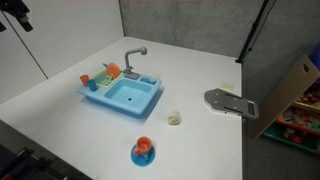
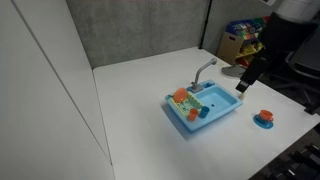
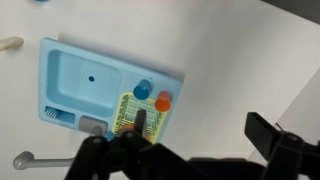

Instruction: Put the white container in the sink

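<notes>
The white container [image 1: 174,118] is a small cream cup on the white table, right of the sink's front corner. Its edge also shows at the top left of the wrist view [image 3: 8,44]. The light blue toy sink [image 1: 122,94] has a grey faucet [image 1: 134,56] and a side rack of colourful items; it shows in both exterior views [image 2: 205,108] and in the wrist view [image 3: 85,80]. My gripper [image 3: 205,135] is open and empty, up in the air beside the sink's rack end, well away from the container. In an exterior view the gripper [image 2: 242,86] hangs to the right of the sink and the container shows just below its tip.
An orange cup on a blue saucer [image 1: 143,150] stands near the table's front edge, also seen in an exterior view [image 2: 264,118]. A flat grey plate-like object [image 1: 228,102] lies at the table's right edge. A shelf with toys [image 1: 295,105] stands beyond the table.
</notes>
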Robot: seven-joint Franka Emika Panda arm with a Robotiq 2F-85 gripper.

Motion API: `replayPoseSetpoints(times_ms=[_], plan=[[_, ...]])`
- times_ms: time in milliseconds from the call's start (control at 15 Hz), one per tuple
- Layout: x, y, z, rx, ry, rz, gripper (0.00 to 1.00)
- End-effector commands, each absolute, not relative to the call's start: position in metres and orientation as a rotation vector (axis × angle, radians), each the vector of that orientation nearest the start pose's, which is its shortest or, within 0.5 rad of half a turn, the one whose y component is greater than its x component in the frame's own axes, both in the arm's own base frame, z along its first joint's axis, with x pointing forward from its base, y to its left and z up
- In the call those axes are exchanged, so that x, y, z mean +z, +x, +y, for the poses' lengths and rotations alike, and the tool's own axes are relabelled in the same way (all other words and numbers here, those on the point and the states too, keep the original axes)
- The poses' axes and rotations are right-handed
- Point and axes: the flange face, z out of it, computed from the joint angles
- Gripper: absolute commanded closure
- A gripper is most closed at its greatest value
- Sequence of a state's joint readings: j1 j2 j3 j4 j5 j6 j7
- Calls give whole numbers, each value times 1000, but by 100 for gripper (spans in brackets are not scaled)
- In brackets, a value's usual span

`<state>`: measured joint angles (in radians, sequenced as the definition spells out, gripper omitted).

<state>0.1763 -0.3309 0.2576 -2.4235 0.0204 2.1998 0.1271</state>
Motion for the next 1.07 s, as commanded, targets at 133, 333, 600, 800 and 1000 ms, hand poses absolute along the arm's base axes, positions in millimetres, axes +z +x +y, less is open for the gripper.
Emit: replayPoseSetpoints(times_ms=[133,333,600,800,1000], plan=[[437,407,192,-176,-3141,-453,0],[437,407,192,-176,-3141,-453,0],[442,411,192,-164,-3150,-440,0],[453,417,191,-157,-3162,-424,0],[467,427,183,-107,-3187,-384,0]])
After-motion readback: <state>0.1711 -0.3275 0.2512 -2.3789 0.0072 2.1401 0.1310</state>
